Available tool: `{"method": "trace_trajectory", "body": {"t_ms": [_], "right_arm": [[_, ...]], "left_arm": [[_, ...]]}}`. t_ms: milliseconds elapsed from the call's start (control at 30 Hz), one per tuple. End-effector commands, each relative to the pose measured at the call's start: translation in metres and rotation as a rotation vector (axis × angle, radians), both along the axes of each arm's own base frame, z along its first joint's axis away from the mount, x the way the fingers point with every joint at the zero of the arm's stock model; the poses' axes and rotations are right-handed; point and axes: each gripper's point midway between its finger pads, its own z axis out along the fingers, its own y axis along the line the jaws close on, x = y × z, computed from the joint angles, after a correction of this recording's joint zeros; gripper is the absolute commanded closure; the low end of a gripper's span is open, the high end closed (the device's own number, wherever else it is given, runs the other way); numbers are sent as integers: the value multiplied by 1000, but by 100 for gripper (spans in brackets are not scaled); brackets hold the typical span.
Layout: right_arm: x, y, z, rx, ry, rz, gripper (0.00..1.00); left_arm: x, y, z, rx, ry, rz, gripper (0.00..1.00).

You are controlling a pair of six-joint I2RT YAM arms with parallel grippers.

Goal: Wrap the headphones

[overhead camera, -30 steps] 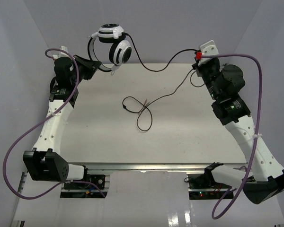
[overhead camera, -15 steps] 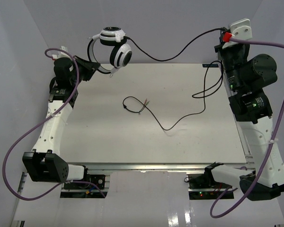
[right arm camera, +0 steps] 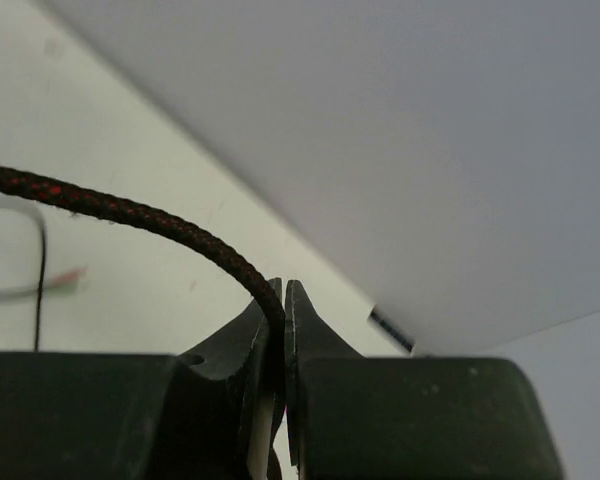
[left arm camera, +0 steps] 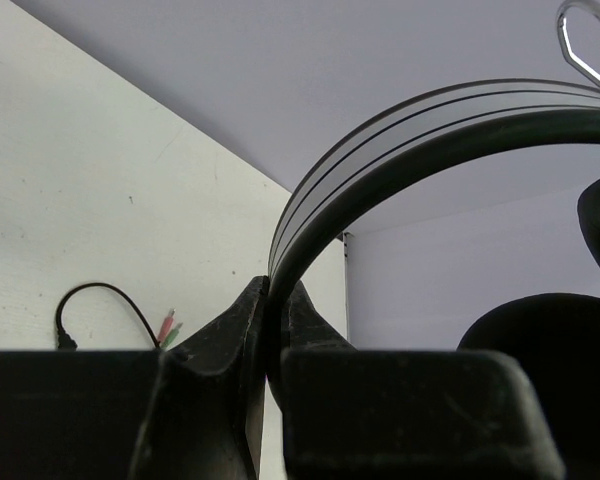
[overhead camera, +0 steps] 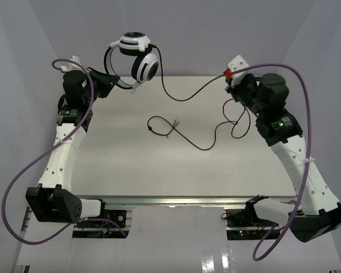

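The white-and-black headphones (overhead camera: 137, 54) hang in the air above the table's far left edge. My left gripper (overhead camera: 118, 81) is shut on their thin black headband (left arm camera: 380, 140). The long black cable (overhead camera: 184, 98) sags from the earcup over to my right gripper (overhead camera: 232, 85), which is shut on it; the braided cable (right arm camera: 130, 215) enters between the closed fingers. From there the cable loops down onto the table (overhead camera: 216, 139) and ends in a coil with the plugs (overhead camera: 173, 123), which also show in the left wrist view (left arm camera: 167, 325).
Thick purple robot cables (overhead camera: 23, 170) arc beside both arms. The white table (overhead camera: 131, 165) is walled by grey panels. The arm bases and electronics sit at the near edge (overhead camera: 244, 219).
My right gripper has swung left and lower with the cable, back toward the far middle-right. The cable span to the headphones sags more and the slack on the table has re-looped. The left arm holds still.
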Motion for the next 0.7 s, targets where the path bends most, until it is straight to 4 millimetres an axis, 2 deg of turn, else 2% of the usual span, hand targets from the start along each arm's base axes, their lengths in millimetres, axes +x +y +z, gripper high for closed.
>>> {"method": "trace_trajectory", "body": {"t_ms": [0, 33, 100, 200, 267, 300, 367, 500, 533, 567, 667], "right_arm": [[-18, 4, -168, -218, 405, 70, 92], [-25, 6, -187, -244, 437, 78, 92], [-34, 13, -206, -299, 448, 86, 92], [-43, 25, -214, -409, 396, 95, 92], [-44, 38, -209, -515, 324, 111, 92], [-45, 48, -200, -562, 275, 112, 92], [-45, 63, -185, -634, 204, 119, 92], [-43, 85, -166, -718, 146, 140, 92], [-42, 88, -161, -732, 134, 137, 92], [-41, 92, -149, -714, 112, 136, 92], [-37, 88, -125, -694, 69, 101, 92]], "left_arm": [[-16, -4, 22, -57, -67, -14, 100], [-15, -6, 14, -75, -46, -22, 100], [-13, -13, 0, -100, -8, -58, 100], [-6, -33, -21, -97, 47, -112, 100], [1, -50, -34, -45, 75, -151, 100], [6, -64, -48, -18, 108, -172, 100], [12, -88, -63, 50, 145, -212, 100], [26, -116, -91, 216, 191, -220, 100], [27, -123, -97, 256, 202, -230, 100], [29, -124, -108, 315, 210, -235, 100], [31, -130, -150, 449, 274, -258, 100]]}}
